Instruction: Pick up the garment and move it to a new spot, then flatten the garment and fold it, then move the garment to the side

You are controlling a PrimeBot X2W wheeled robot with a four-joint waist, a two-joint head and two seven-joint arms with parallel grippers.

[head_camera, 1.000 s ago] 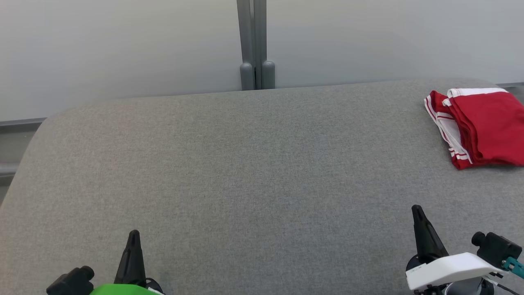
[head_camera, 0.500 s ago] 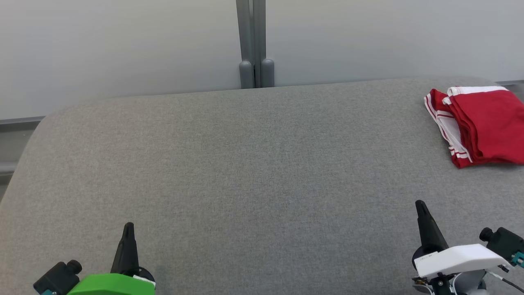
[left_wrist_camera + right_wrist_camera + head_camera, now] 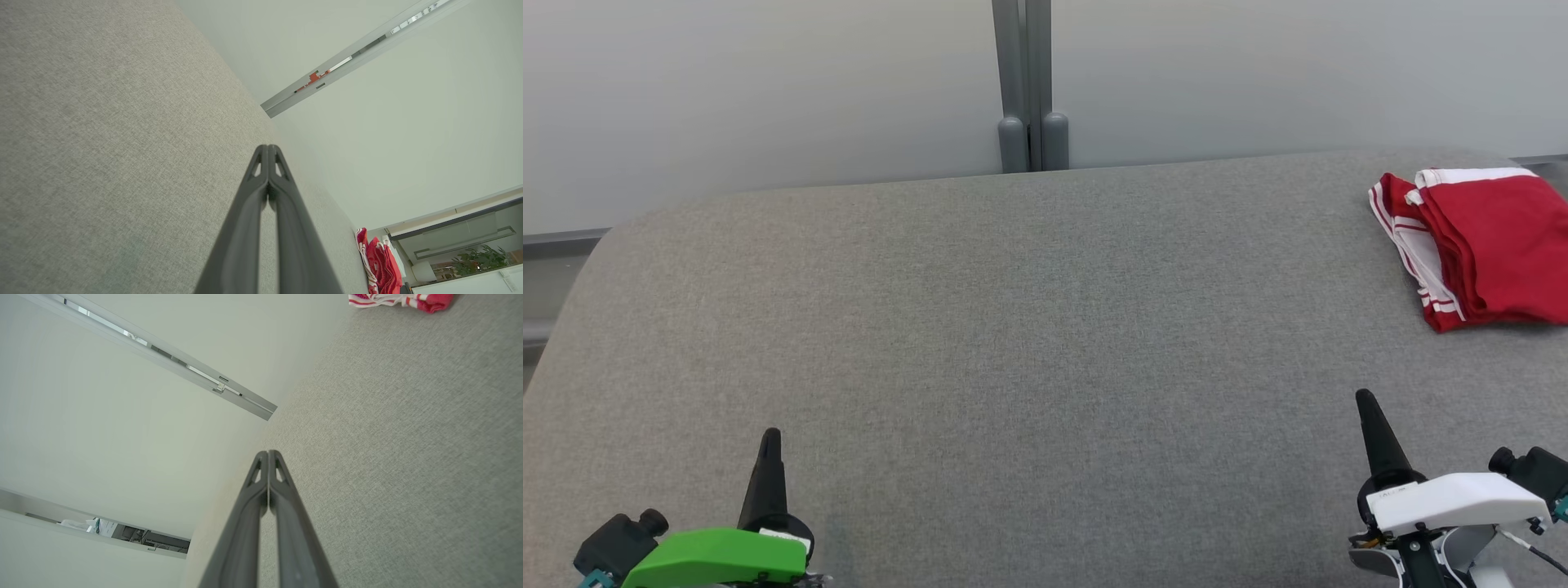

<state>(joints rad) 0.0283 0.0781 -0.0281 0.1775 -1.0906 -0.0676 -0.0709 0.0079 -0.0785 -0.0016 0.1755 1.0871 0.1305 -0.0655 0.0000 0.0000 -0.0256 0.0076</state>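
Observation:
The garment (image 3: pixel 1486 245) is red with white stripes and lies folded at the far right of the grey table (image 3: pixel 1013 327). It also shows as a small red bundle (image 3: pixel 378 263) in the left wrist view and at the top edge (image 3: pixel 402 300) of the right wrist view. My left gripper (image 3: pixel 769 437) sits at the lower left, shut and empty, its fingers (image 3: pixel 267 149) pressed together. My right gripper (image 3: pixel 1364 400) is at the lower right, well in front of the garment, also shut with nothing held; its fingertips (image 3: pixel 268 453) meet.
A pale wall with a grey vertical post (image 3: pixel 1025 90) runs behind the table's far edge. The table's rounded left corner (image 3: pixel 596 245) drops off to a grey rail. A wide stretch of bare grey cloth lies between the two grippers.
Both grippers have drawn apart and moved a little up the view, the left further left, the right further right. The view has shifted slightly. The garment has stayed where it lies.

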